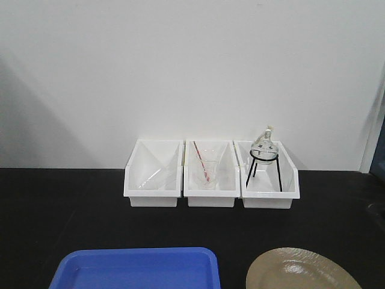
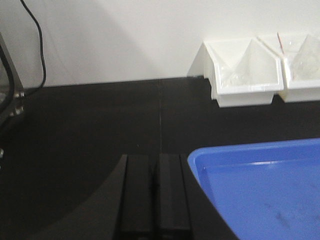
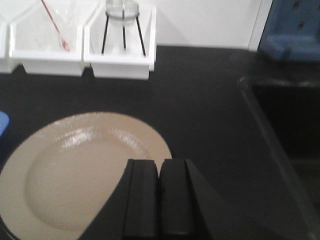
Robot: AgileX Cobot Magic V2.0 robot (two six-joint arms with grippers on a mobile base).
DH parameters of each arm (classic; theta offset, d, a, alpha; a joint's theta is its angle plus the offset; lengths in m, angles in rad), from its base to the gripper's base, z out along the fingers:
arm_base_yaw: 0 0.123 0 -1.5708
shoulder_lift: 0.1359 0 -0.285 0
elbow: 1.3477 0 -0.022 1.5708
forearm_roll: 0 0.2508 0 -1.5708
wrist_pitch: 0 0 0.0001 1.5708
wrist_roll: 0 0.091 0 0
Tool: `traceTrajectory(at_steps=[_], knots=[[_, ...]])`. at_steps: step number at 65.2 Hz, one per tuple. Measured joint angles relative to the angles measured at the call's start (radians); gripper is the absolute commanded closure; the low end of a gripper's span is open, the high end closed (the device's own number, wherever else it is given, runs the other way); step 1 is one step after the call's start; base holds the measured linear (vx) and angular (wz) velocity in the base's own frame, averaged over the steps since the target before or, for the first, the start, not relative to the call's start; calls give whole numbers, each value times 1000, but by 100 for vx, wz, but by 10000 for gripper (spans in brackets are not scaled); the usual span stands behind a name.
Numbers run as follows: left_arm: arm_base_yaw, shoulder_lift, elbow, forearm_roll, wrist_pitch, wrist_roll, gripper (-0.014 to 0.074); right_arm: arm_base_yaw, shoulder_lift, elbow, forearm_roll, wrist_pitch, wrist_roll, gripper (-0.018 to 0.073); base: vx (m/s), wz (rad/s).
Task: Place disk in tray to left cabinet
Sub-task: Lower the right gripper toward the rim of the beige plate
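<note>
The tan disk (image 1: 302, 270) lies flat on the black counter at the front right, and it fills the lower left of the right wrist view (image 3: 75, 170). The bright blue tray (image 1: 137, 269) sits to its left at the front edge; its near corner shows in the left wrist view (image 2: 260, 185). My left gripper (image 2: 155, 160) is shut, empty, just left of the tray's corner. My right gripper (image 3: 159, 164) is shut, empty, over the disk's right rim. The left cabinet just shows at the left of the left wrist view.
Three white bins (image 1: 212, 173) line the back wall: one (image 1: 154, 174) with clear glassware, one (image 1: 209, 174) with a glass and a red rod, one holding a round flask on a black stand (image 1: 264, 158). A sunken sink edge (image 3: 280, 150) lies right of the disk.
</note>
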Motion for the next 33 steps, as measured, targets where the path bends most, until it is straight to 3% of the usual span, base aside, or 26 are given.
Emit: traceTrajectory(at_steps=[12, 19, 27, 33], knots=[[0, 33, 0, 0, 26, 0, 302, 0, 124, 0, 7, -4, 58, 177, 0, 0], [0, 33, 0, 0, 27, 0, 267, 0, 192, 0, 8, -13, 77, 68, 0, 0], [0, 33, 0, 0, 27, 0, 269, 0, 266, 0, 28, -32, 95, 26, 0, 0], [0, 33, 0, 0, 27, 0, 269, 0, 296, 0, 102, -25, 157, 26, 0, 0]])
